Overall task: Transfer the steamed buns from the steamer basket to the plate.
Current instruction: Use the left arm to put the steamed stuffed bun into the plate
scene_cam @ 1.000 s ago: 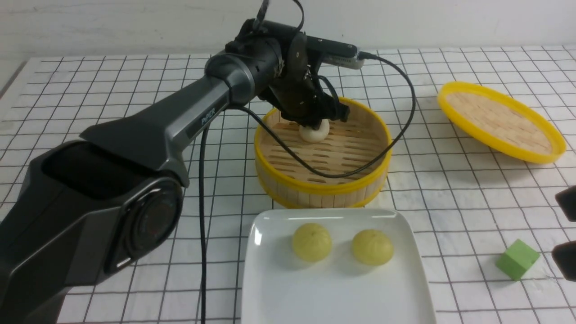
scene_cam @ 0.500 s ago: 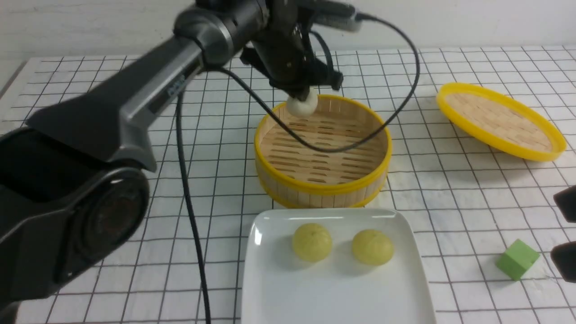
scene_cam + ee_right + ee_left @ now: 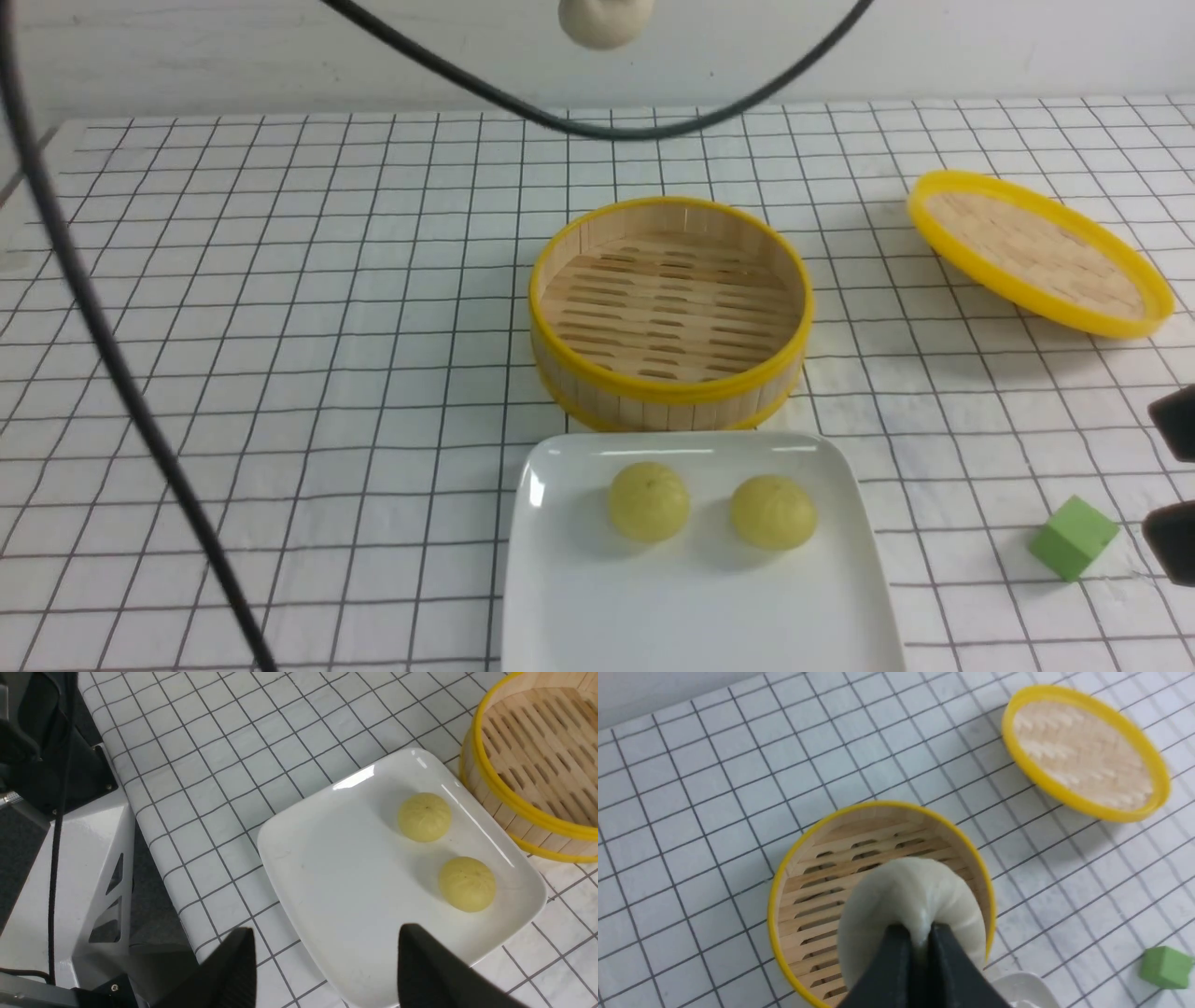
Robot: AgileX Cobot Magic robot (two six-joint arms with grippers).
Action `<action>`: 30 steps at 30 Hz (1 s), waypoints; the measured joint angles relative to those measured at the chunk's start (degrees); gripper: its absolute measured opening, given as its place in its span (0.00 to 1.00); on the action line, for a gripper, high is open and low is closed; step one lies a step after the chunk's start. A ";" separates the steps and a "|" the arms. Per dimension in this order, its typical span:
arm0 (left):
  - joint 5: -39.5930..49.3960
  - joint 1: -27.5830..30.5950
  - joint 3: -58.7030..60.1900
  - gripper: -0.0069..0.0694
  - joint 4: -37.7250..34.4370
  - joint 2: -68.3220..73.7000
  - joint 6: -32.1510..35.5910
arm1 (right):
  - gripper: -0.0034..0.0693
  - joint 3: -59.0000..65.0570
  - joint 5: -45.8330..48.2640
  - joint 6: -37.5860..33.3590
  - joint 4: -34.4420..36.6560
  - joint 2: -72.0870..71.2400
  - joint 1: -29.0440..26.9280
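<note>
Contents of the table, as I am seeing them from the robot's side:

1. Greyish-beige bun [image 3: 607, 21]: hanging high in the air, well clear of the steamer basket [image 3: 667, 392]. Only its lower part is showing at the top edge of the front view. In the left wrist view the basket is lying below it.
2. Left gripper [image 3: 920, 935]: squeezing the greyish-beige bun by its top, the 2 dark fingers nearly meeting in the dough.
3. Steamer basket: standing upright mid-table on the gridded cloth [image 3: 280, 280], its slatted floor lying in full view.
4. Plate [image 3: 700, 616]: sitting just in front of the basket, its far rim almost touching the basket wall.
5. 2 pale yellow buns [image 3: 648, 501] [image 3: 772, 511]: resting side by side on the plate's far half, apart from each other.
6. Right gripper [image 3: 327, 935]: hovering by the plate's right edge with its jaws spread wide and gripping nothing.
7. Lid [image 3: 1036, 250]: lying well to the right of the basket, looking tilted.
8. Green cube [image 3: 1074, 539]: sitting on the cloth to the right of the plate, near the right gripper.
9. Cable [image 3: 121, 373]: looping across the left and top of the front view.
</note>
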 joint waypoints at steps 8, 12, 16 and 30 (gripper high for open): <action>0.05 0.00 9.93 0.13 -4.84 -7.82 -2.29 | 0.61 0.00 0.77 0.00 0.43 0.00 0.00; 0.05 0.00 21.40 0.13 -3.17 -12.69 -2.25 | 0.61 0.00 0.77 0.00 0.38 0.00 0.00; 0.05 0.00 32.81 0.13 -4.05 -17.72 -1.95 | 0.61 0.00 0.77 0.00 0.38 0.00 0.00; -8.46 0.00 63.43 0.13 -10.75 -22.52 8.65 | 0.61 0.00 0.77 0.00 0.38 0.00 0.00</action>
